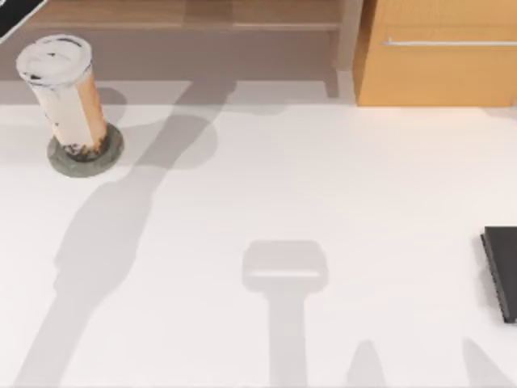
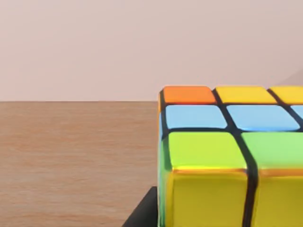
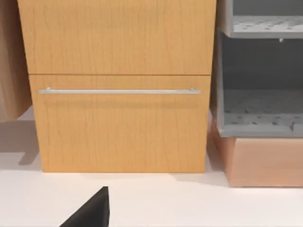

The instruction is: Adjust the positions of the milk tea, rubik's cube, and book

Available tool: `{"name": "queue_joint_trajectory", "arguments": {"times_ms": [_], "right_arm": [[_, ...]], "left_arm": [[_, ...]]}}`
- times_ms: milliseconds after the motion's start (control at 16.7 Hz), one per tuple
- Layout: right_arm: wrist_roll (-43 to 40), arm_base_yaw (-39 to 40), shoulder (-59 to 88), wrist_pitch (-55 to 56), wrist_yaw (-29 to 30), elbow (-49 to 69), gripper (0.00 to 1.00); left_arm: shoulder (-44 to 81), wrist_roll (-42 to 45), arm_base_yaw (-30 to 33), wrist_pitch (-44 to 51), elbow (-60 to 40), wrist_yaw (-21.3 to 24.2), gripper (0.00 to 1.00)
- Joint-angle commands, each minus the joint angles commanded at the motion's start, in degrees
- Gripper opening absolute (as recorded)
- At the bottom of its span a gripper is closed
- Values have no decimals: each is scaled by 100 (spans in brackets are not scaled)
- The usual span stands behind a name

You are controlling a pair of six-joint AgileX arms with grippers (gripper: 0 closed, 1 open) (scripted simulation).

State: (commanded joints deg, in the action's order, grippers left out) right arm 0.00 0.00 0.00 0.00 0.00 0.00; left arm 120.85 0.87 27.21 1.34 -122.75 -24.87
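White counter [image 1: 323, 178] fills most of our top view, with long grey shadows falling across it. At its far left, the milk tea [image 1: 66, 93] stands upright on a flat grey round disc [image 1: 85, 153]; its white lid carries dark marks, its sides are white and orange-brown, and dark pearls sit at its base. A wooden cabinet [image 1: 436, 52] with a thin silver handle stands at the far right corner. A black flat slab [image 1: 502, 273] lies at the right edge of the counter, partly cut off.

From our left wrist view, the rubik's cube [image 2: 227, 161] is very close, showing orange, yellow, light blue and green tiles split by black lines. Behind it are a brown wooden surface [image 2: 75, 156] and a pale wall. We cannot tell how our left fingers stand.

From our right wrist view, the wooden cabinet [image 3: 118, 85] faces us with its silver handle [image 3: 118, 91] running across. Just beside it stands a grey shelf unit [image 3: 260, 71] on a wooden base. A black finger of our right gripper shows in front of the white counter. We cannot tell how our right fingers stand.
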Motion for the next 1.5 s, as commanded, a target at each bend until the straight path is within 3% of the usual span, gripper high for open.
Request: {"name": "queue_joint_trajectory", "arguments": {"times_ms": [600,1200,1500], "right_arm": [[0,0,0,0,0,0,100],[0,0,0,0,0,0,100],[0,0,0,0,0,0,100]], "left_arm": [[0,0,0,0,0,0,98],[-13,3,15,-8,21,-12,100],[-513,4,133,-253,779,-105,100]]}}
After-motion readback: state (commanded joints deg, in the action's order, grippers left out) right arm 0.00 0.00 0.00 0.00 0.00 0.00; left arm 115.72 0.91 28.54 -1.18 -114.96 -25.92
